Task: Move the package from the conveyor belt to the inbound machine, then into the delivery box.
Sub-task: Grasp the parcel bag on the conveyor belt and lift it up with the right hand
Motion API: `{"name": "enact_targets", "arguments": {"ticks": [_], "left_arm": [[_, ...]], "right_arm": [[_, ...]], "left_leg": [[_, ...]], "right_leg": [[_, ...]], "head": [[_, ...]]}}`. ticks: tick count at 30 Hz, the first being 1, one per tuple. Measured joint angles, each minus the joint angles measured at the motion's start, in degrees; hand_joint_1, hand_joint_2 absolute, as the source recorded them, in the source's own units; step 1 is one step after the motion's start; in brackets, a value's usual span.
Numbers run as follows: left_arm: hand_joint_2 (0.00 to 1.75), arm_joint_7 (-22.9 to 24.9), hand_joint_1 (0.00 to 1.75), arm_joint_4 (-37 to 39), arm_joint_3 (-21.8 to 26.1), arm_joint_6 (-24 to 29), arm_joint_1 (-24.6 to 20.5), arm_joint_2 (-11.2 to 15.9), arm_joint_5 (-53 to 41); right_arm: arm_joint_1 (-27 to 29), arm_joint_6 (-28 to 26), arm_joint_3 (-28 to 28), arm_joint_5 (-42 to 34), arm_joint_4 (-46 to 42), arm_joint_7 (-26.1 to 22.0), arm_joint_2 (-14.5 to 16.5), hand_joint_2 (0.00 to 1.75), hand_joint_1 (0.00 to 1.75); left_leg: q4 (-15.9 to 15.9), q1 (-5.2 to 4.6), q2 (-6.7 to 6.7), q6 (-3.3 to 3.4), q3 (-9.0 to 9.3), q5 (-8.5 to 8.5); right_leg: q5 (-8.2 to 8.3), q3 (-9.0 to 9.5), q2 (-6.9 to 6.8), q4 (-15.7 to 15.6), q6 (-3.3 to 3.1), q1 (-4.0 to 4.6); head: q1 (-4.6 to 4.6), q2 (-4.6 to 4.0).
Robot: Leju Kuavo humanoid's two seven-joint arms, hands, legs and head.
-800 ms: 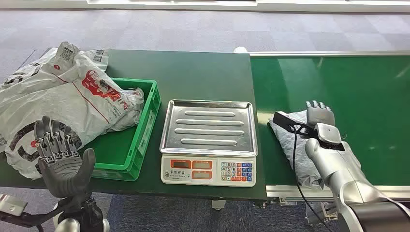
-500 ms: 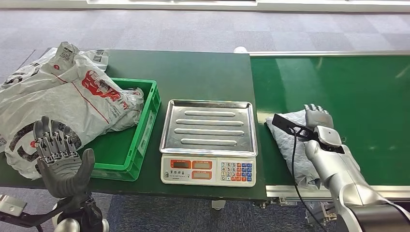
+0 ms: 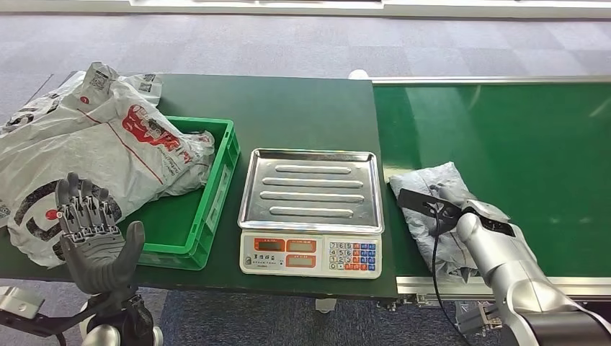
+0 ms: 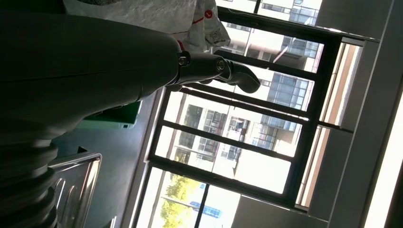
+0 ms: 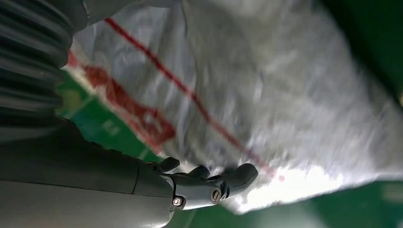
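Conveyor belt (image 3: 533,137), right: grey package (image 3: 432,205) lies at its near-left corner, beside scale (image 3: 311,210). Right hand (image 3: 461,209) rests on package; grip cannot be told. Left hand (image 3: 90,234), near left, fingers spread, empty.

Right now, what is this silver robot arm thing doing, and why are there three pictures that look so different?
It is a walking robot with two arms, and each arm ends in a hand with fingers. The big picture is from a camera high on its body, looking down. The other two come from small cameras at its wrists, so they look tilted.

The right hand presses on a grey package lying on the green conveyor belt; whether it grips it yet is hard to tell. The left hand is held up, open and empty.

In the middle stands a scale with a metal tray. Beside it a green box holds big white bags.
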Motion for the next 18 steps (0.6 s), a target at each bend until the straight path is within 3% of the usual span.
{"name": "enact_targets", "arguments": {"ticks": [3,8,18], "left_arm": [[1.75,0.0,0.00,0.2,0.0,0.2,0.0,0.1,-0.1],[1.75,0.3,0.00,0.2,0.0,0.3,0.0,0.1,-0.1],[1.75,0.8,0.00,0.3,0.0,0.4,-0.2,0.1,0.1]], "right_arm": [[0.4,5.4,0.7,-1.0,-0.3,-6.8,-0.4,1.75,0.00],[0.5,12.2,4.4,-2.3,-1.3,-10.4,-1.5,1.75,0.00],[1.0,14.8,10.4,-3.7,-2.3,-12.9,-2.9,1.75,0.00]], "left_leg": [[0.0,0.00,0.11,-0.04,0.02,-0.03],[0.0,0.01,0.16,-0.05,0.06,-0.04],[0.0,0.01,0.16,-0.05,0.11,-0.04]], "right_leg": [[0.00,-0.02,0.14,0.0,0.00,0.00],[0.00,-0.02,0.19,0.0,0.00,0.01],[0.00,0.03,0.20,0.0,0.00,0.00]], "head": [[0.01,0.00],[0.00,0.00],[0.00,0.00]]}}
